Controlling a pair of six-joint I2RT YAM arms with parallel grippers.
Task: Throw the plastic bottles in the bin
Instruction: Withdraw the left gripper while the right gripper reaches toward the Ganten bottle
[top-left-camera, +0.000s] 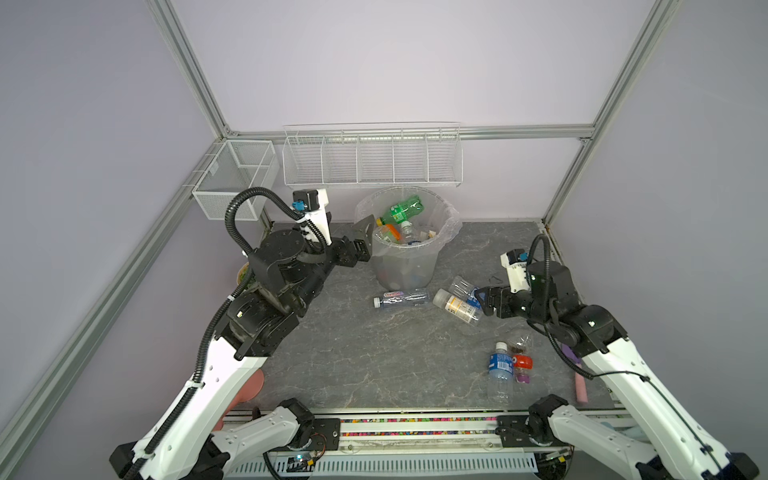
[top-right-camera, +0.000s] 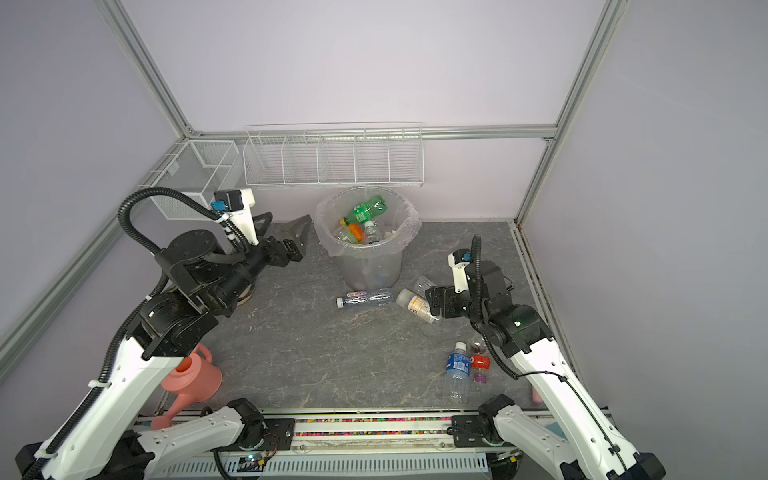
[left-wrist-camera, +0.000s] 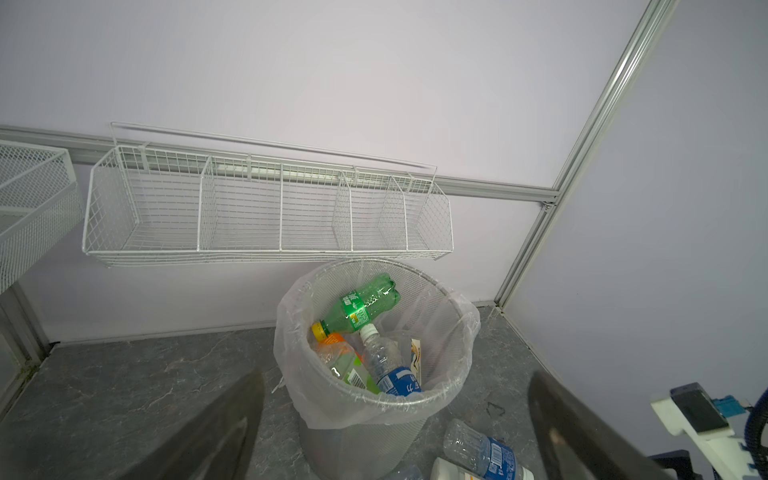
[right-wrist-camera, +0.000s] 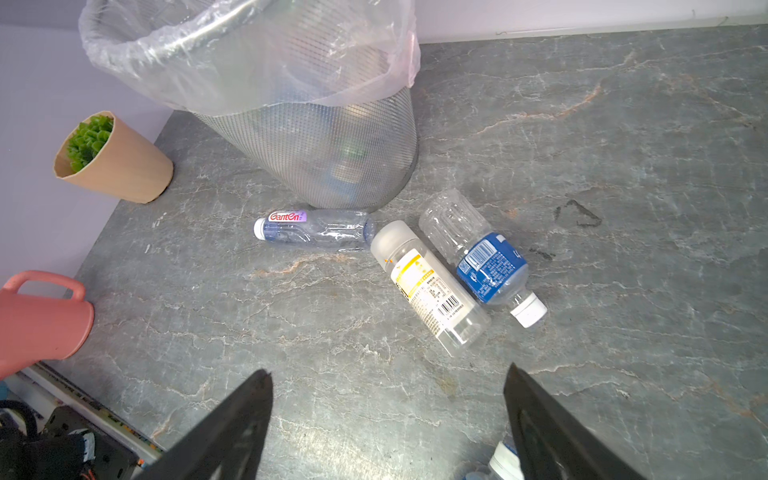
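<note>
The bag-lined bin (top-left-camera: 405, 268) holds a green bottle (top-left-camera: 404, 210), an orange-labelled bottle (top-left-camera: 390, 230) and clear ones. A Ganten bottle (top-left-camera: 401, 298) lies at its foot on the worktop (top-left-camera: 353, 353), two more beside it. The left pincer (top-right-camera: 282, 224) and right pincer (right-wrist-camera: 386, 372) both gape wide, empty.

One bin (top-left-camera: 405, 270), five plastic bottles (top-left-camera: 401, 298) loose on the desk (top-left-camera: 353, 353) (at least three more visible inside the bin), two white wire baskets (top-left-camera: 372, 162), one pink watering can (top-right-camera: 195, 376) and one potted plant (right-wrist-camera: 120, 162) are in view.
</note>
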